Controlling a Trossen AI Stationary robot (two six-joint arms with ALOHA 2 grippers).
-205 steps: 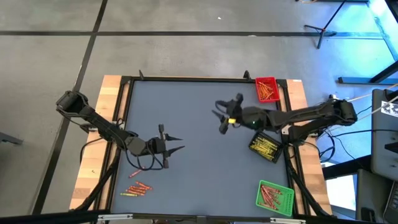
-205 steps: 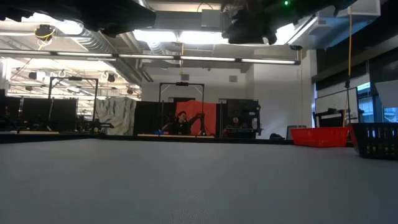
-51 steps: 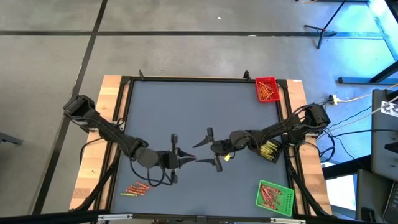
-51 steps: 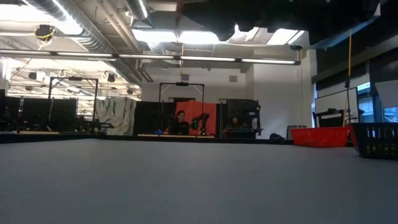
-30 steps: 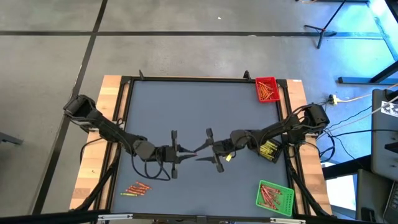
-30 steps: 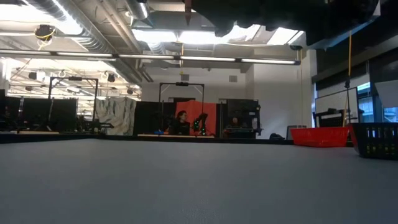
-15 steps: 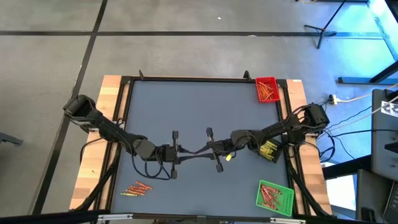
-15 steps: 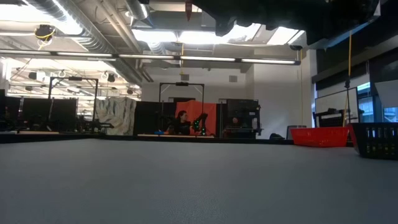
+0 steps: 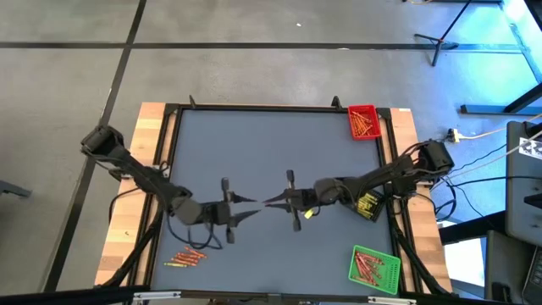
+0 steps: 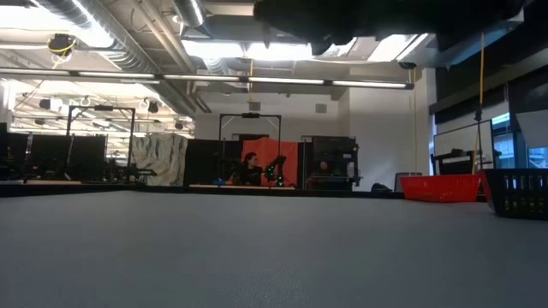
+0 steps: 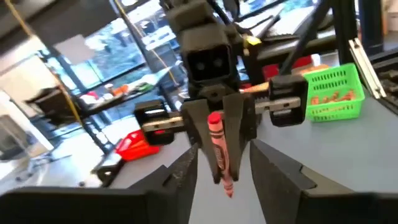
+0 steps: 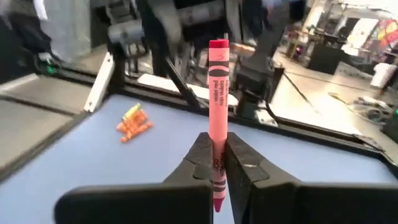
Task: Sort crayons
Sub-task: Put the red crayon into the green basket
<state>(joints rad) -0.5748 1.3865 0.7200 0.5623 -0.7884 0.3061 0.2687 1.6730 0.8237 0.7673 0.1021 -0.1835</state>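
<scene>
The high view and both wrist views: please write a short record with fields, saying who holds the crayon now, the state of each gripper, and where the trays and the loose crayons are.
held crayon: red crayon, gripped near its lower end
right gripper: shut on the red crayon, above mid-table
left gripper: open, facing the right gripper, not touching the crayon
loose crayons: pile near the table's front left edge
red tray: far right corner, holds crayons
green tray: near right corner, holds crayons
black tray: right edge, between them
</scene>
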